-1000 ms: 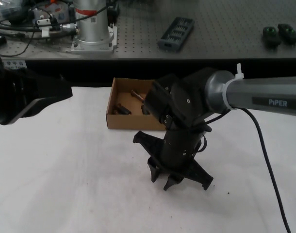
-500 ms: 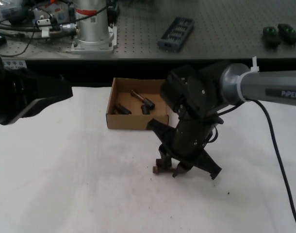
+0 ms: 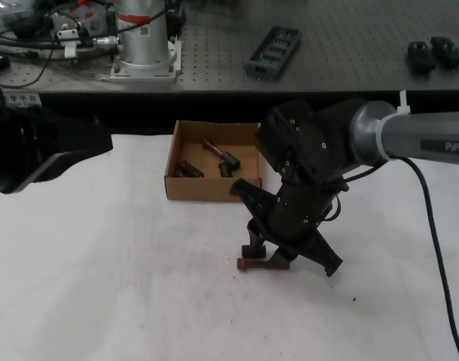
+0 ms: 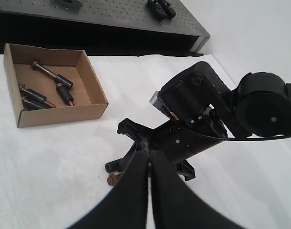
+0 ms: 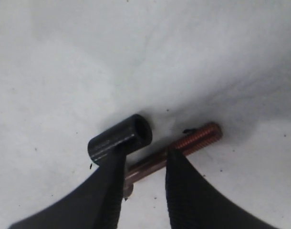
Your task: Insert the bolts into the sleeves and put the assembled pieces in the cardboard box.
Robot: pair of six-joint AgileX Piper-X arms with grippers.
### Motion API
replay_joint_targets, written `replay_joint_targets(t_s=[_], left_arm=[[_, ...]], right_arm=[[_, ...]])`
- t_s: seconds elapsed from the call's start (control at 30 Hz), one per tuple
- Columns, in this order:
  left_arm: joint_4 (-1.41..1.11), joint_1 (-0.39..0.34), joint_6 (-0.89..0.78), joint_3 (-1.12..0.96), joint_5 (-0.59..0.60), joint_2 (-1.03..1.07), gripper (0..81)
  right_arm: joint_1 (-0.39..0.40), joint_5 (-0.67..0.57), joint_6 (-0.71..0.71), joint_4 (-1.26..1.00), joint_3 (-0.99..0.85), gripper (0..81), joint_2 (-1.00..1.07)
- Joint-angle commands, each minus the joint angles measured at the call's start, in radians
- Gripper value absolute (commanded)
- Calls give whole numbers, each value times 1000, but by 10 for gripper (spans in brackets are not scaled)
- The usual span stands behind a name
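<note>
A copper bolt [image 5: 202,135] lies flat on the white cloth, with a short black sleeve [image 5: 120,137] close beside it. My right gripper [image 5: 146,158] hangs straight over them, open by a narrow gap. The bolt's shank crosses that gap at an angle, and the sleeve rests against the outside of one finger [image 5: 107,191]. From the high view, the right gripper [image 3: 265,257] points down in front of the cardboard box [image 3: 186,188], and the bolt [image 3: 248,264] sticks out beneath it. My left gripper [image 4: 148,160] is shut and empty, held off to the side above the cloth.
The cardboard box [image 4: 59,112] holds several bolt-and-sleeve pieces [image 4: 59,78]. My left arm [image 3: 34,150] sits at the left edge of the cloth. Behind the cloth runs a perforated metal bench with a metal post [image 3: 143,37], a dark case [image 3: 273,50] and cables.
The right gripper moved right low over the cloth, and its widely spread fingers narrowed around the bolt, which now shows under it. The left arm stayed still.
</note>
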Motion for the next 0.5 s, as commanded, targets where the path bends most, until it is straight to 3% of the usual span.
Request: replay_joint_targets(t_s=[0.0, 0.47], left_arm=[[-5, 4, 10, -7, -4, -11, 20], [-5, 4, 10, -7, -4, -11, 20]], right_arm=[[-2, -11, 0, -2, 18, 244, -3], [0, -26, -22, 1, 18, 244, -3]])
